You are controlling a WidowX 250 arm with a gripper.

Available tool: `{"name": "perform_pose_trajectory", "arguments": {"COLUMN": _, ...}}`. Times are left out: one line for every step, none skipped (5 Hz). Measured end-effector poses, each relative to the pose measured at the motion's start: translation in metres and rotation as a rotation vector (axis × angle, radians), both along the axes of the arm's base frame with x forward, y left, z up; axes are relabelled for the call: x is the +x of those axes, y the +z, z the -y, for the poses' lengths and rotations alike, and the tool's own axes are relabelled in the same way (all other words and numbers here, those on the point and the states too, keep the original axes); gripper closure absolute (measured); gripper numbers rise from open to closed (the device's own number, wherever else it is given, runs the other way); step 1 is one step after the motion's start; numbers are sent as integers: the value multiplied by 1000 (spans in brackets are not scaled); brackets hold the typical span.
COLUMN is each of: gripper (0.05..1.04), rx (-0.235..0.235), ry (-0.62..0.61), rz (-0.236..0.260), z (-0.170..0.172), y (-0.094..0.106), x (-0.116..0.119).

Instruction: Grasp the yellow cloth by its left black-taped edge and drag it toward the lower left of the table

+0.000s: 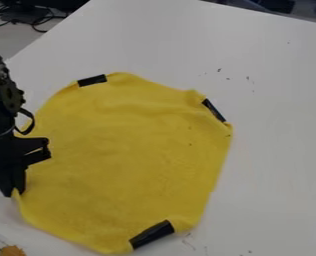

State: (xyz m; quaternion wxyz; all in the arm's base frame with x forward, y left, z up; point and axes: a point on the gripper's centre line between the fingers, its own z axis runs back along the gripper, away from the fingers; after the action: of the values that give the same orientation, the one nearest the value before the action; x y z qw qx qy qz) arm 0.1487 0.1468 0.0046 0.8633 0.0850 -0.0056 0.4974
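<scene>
At the left edge the black gripper (12,191) points down, over the left edge of a yellow cloth (127,160). The cloth lies spread out in a rough rounded shape with slight wrinkles. Black strips lie along its border: one strip (92,80) at the upper left, another strip (213,110) at the upper right and a wider strip (151,235) at the bottom. The arm covers part of the cloth's left side.
The white table (274,150) extends around the cloth, with small dark specks on its right part. An orange-brown object (12,251) sits in the bottom left corner, beside a clear-looking edge and a thin rod. Dark cables (37,21) lie beyond the table at the upper left.
</scene>
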Motion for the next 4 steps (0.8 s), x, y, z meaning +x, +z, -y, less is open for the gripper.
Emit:
{"name": "perform_pose_trajectory", "arguments": {"gripper": 829, "rx": 6, "ry": -37, "rz": 17, "z": -2, "y": 0, "x": 0}}
{"name": "perform_pose_trajectory", "arguments": {"gripper": 563, "rx": 11, "ry": -58, "rz": 37, "z": -4, "y": 1, "x": 8}}
{"name": "perform_pose_trajectory", "arguments": {"gripper": 255, "rx": 29, "ry": -87, "rz": 44, "z": -8, "y": 6, "x": 17}}
{"name": "perform_pose_trajectory", "arguments": {"gripper": 74, "rx": 41, "ry": -126, "rz": 13, "z": -12, "y": 15, "x": 20}}
